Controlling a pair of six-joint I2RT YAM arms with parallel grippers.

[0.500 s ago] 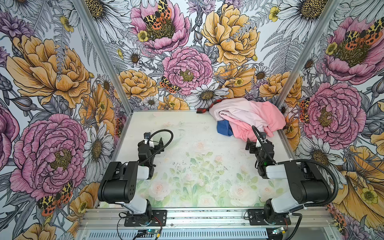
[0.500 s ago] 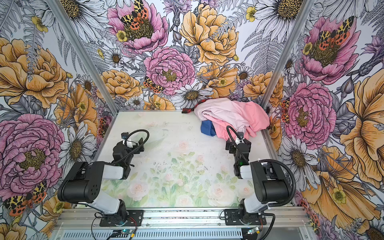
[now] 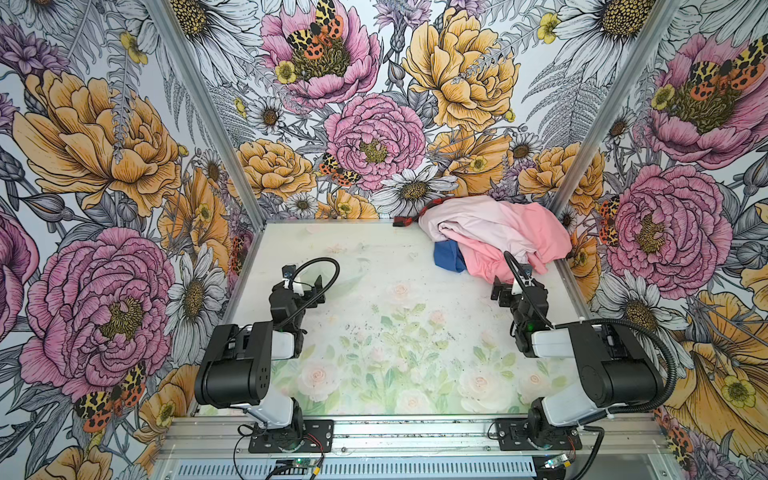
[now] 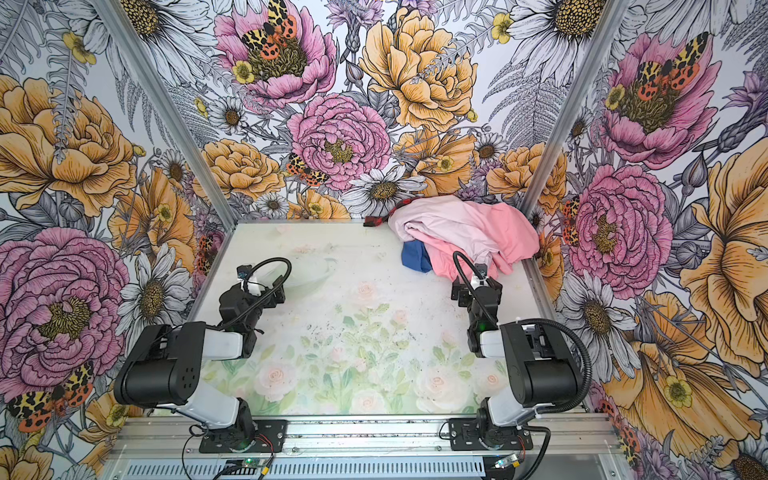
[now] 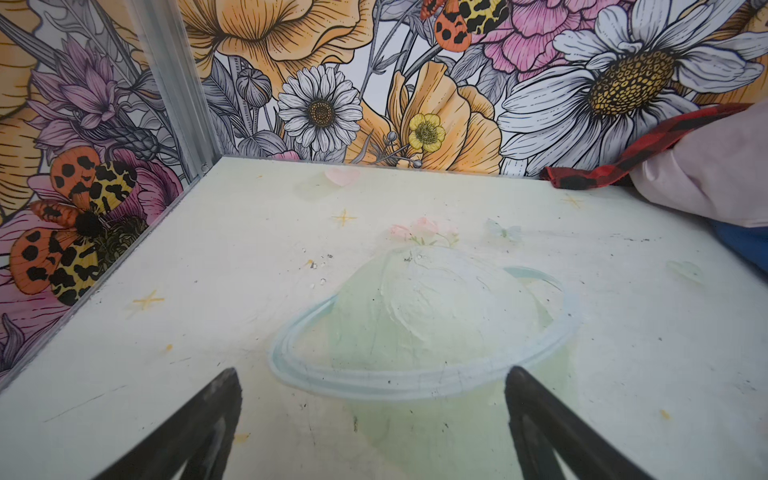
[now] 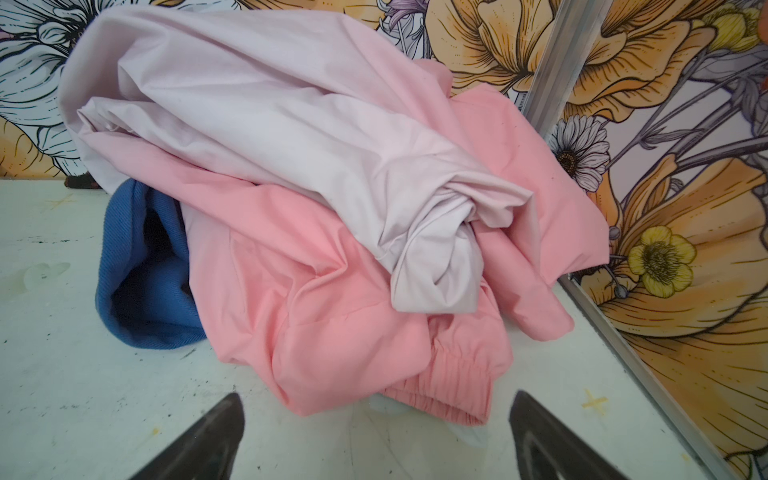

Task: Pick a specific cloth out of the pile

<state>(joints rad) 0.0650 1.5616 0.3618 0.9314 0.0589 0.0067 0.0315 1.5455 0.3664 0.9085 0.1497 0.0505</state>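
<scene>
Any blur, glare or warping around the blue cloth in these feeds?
Both top views: sharp, evenly lit, no glare. Right wrist: blue cloth crisp, its inner fold in dark shadow, fingertips blurred. Left wrist: wide-angle bowing, cloth only a sliver at frame edge.

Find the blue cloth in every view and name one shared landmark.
In a top view: blue cloth peeks from the pile's left edge.
In a top view: same place.
Left wrist: a sliver at the frame edge, under the pale pink garment.
Right wrist: prominent, beside salmon-pink fabric.
Shared landmark: the pale pink garment.
</scene>
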